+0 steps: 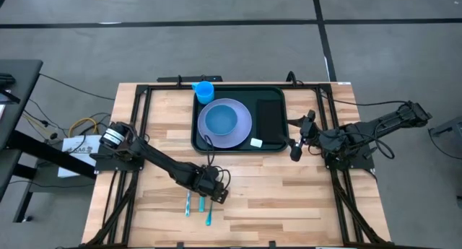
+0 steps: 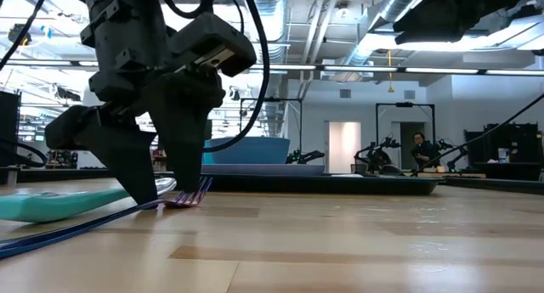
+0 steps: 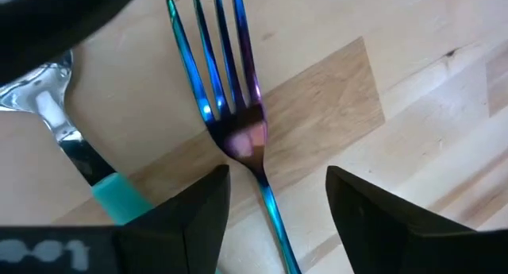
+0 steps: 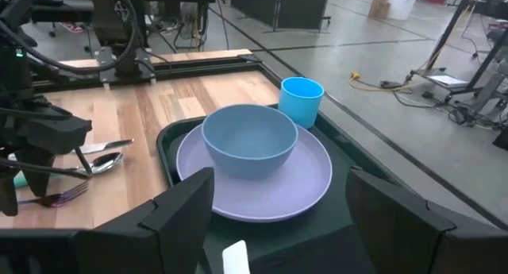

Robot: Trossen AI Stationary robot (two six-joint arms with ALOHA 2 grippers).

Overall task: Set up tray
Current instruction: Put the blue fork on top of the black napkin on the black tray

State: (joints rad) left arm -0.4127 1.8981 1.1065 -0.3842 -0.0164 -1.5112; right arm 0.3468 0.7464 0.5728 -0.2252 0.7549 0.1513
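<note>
While the tray carries most of the place setting already, the cutlery is not yet on board. The tray (image 1: 274, 144) lies at the far middle of the table, between the two arms. On it rests a lavender plate (image 1: 242, 130) with a blue bowl (image 1: 220, 119) sitting in its centre, a flat black napkin (image 1: 271, 119) lying along the plate's right side, and a small white item (image 1: 256, 142) near the tray's front rim that I cannot identify. A light blue cup (image 1: 204, 91) stands at the tray's far left corner, just beyond the plate.

What is left, by my judgement, is the cutlery on the bare wood in front of the tray: an iridescent blue-purple fork (image 3: 230, 107) and a teal-handled spoon (image 3: 48, 107) lying just beside it, perhaps with another piece I cannot make out.

The left gripper (image 1: 211, 190) is down over these, its fingers spread with the fork's neck between them, not yet closed on it. The right gripper (image 1: 294, 142) waits by the tray's right edge, fingers apart and holding nothing.
</note>
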